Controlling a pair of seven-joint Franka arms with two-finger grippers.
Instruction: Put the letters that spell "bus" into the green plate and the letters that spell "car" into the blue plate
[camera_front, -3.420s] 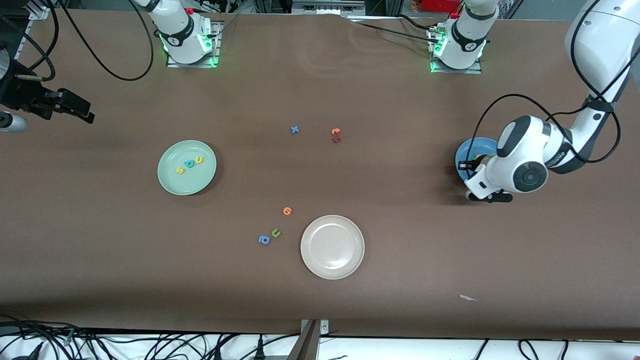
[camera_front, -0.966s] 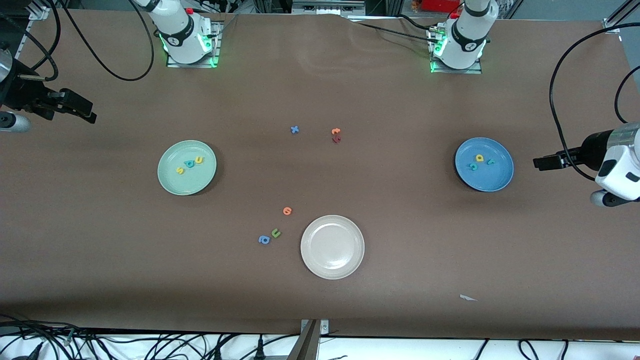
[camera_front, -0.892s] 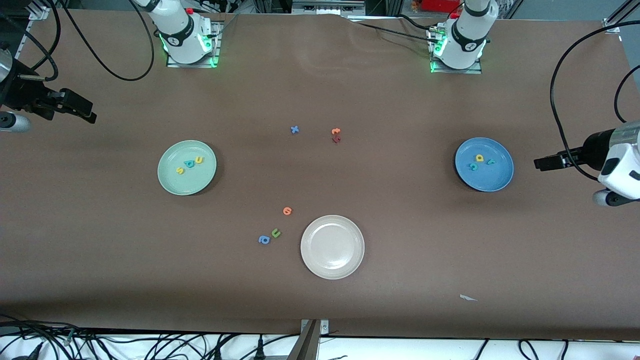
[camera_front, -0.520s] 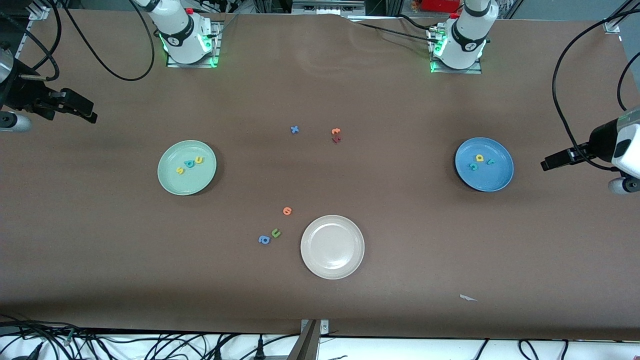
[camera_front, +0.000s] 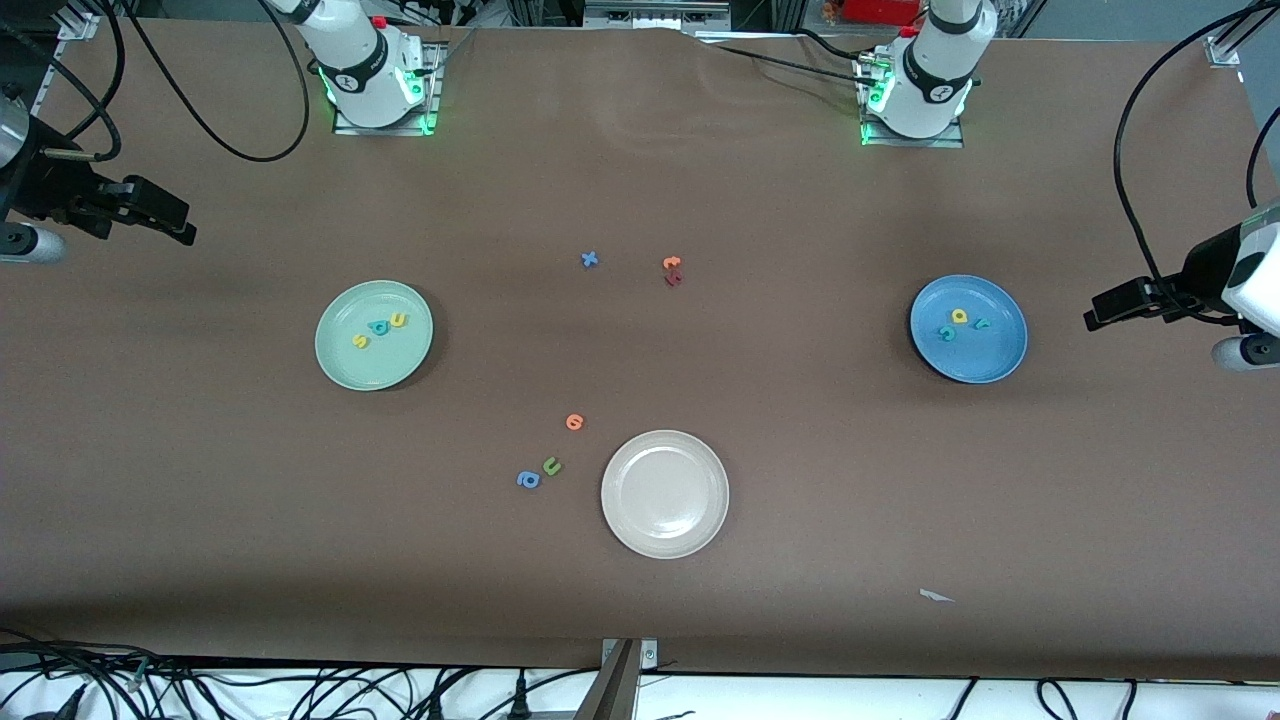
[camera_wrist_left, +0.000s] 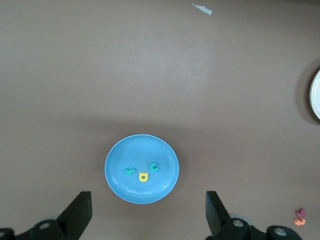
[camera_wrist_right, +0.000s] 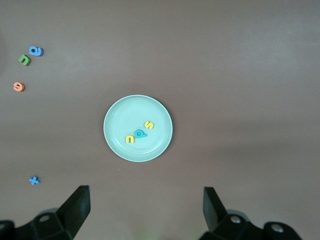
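Both words look sorted: three letters lie in the green plate (camera_front: 342, 365) at 9 o'clock, three in the blue plate (camera_front: 990, 365) at 3 o'clock. The left gripper (camera_front: 1092, 321) and the right gripper (camera_front: 184, 236) hang open and empty at the table ends; I judge that nothing remains.

The "b" (camera_front: 379, 327), "u" (camera_front: 398, 320) and "s" (camera_front: 360, 341) lie in the plate toward the right arm's end (camera_front: 340, 365). The "c" (camera_front: 946, 334), "a" (camera_front: 959, 317) and "r" (camera_front: 981, 323) lie in the plate toward the left arm's end (camera_front: 985, 365). A third plate (camera_front: 640, 530) sits between them, nearer the front camera, loose letters (camera_front: 551, 466) beside it.
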